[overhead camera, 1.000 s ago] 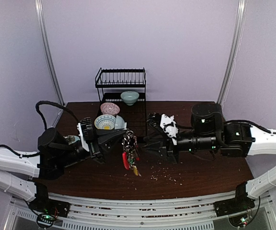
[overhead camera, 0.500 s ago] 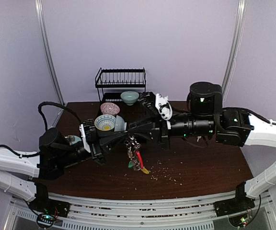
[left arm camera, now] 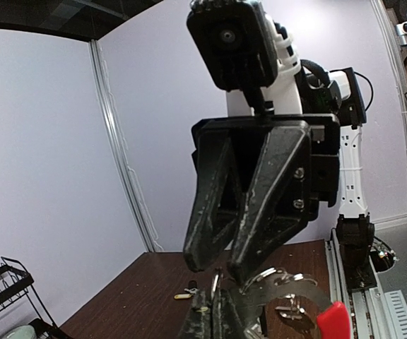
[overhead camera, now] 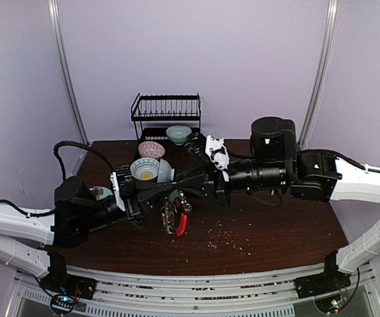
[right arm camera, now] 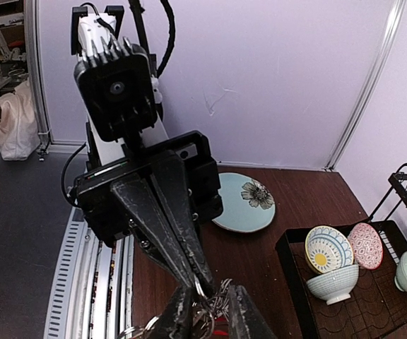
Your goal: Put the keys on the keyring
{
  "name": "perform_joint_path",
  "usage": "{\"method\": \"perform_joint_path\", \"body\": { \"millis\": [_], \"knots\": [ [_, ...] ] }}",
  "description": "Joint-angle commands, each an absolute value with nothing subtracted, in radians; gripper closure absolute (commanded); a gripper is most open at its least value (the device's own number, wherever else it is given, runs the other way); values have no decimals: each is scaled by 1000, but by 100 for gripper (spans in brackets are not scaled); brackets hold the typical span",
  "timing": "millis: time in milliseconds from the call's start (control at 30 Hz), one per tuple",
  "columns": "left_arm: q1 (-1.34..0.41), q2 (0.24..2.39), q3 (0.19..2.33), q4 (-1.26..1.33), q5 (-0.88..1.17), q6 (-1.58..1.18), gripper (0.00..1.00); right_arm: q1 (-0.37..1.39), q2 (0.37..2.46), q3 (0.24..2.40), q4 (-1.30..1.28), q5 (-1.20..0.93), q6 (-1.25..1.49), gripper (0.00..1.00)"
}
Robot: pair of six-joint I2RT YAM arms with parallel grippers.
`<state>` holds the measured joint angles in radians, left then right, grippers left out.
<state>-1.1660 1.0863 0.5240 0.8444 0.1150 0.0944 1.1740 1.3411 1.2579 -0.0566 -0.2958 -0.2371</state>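
Pale purple walls (overhead camera: 190, 53) all around. Dark brown table (overhead camera: 276, 231) across the middle of the frame. Black wire rack (overhead camera: 166, 105) at its far edge. 2 shiny poles (overhead camera: 64, 72), left and right.

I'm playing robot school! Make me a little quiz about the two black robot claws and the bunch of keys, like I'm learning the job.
1. True or false: the left gripper is shut on the metal keyring with the red tag.
2. Pick one: the small bowl nearest the back wall is A. red, B. pale green, C. black.
3. In a few words: what is painted on the round pale blue plate?
Key: 1 true; 2 B; 3 a dark flower.
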Motion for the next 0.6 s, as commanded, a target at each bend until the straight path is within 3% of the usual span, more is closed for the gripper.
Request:
{"method": "perform_joint_path", "body": {
  "millis": [0, 367, 567],
  "knots": [
    [-1170, 1063, 535, 918, 123, 107, 100, 1159, 1344, 1239, -62, -266, -237, 81],
    [-1170, 1058, 533, 916, 121, 108, 100, 1158, 1349, 1239, -64, -308, -241, 78],
    [-1170, 1060, 534, 918, 122, 109, 100, 1157, 1365, 1257, -78, -343, -253, 95]
  ]
}}
